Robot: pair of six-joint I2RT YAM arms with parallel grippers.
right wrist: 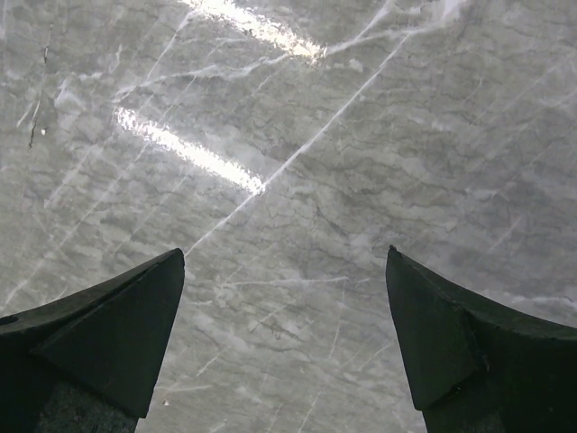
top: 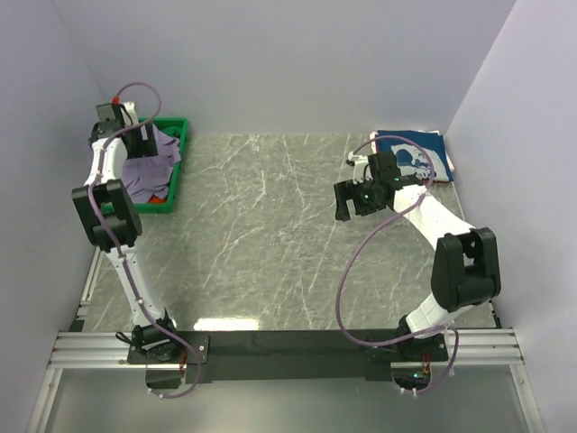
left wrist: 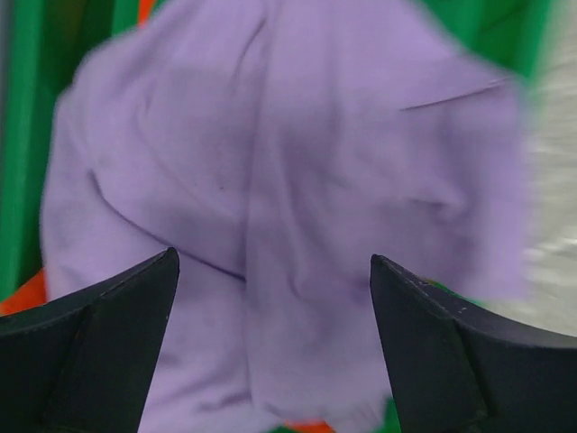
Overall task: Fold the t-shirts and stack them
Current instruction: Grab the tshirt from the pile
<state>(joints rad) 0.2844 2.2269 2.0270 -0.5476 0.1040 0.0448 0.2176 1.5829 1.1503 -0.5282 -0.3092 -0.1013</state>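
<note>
A crumpled lavender-purple t-shirt (top: pixel 144 171) lies in the green bin (top: pixel 180 135) at the far left, over an orange-red one (top: pixel 157 198). In the left wrist view the lavender t-shirt (left wrist: pixel 288 180) fills the frame, with orange-red cloth (left wrist: pixel 22 293) at its edge. My left gripper (left wrist: pixel 273 262) is open just above it; in the top view it (top: pixel 144 144) hangs over the bin. A folded navy t-shirt with white print (top: pixel 424 158) lies at the far right. My right gripper (right wrist: pixel 284 257) (top: pixel 347 203) is open and empty above bare table, left of the navy shirt.
The grey marble table (top: pixel 270 234) spreads between the arms. The green bin's walls (left wrist: pixel 22 108) ring the lavender shirt. White walls close in the back and both sides. A black rail (top: pixel 288 343) runs along the near edge.
</note>
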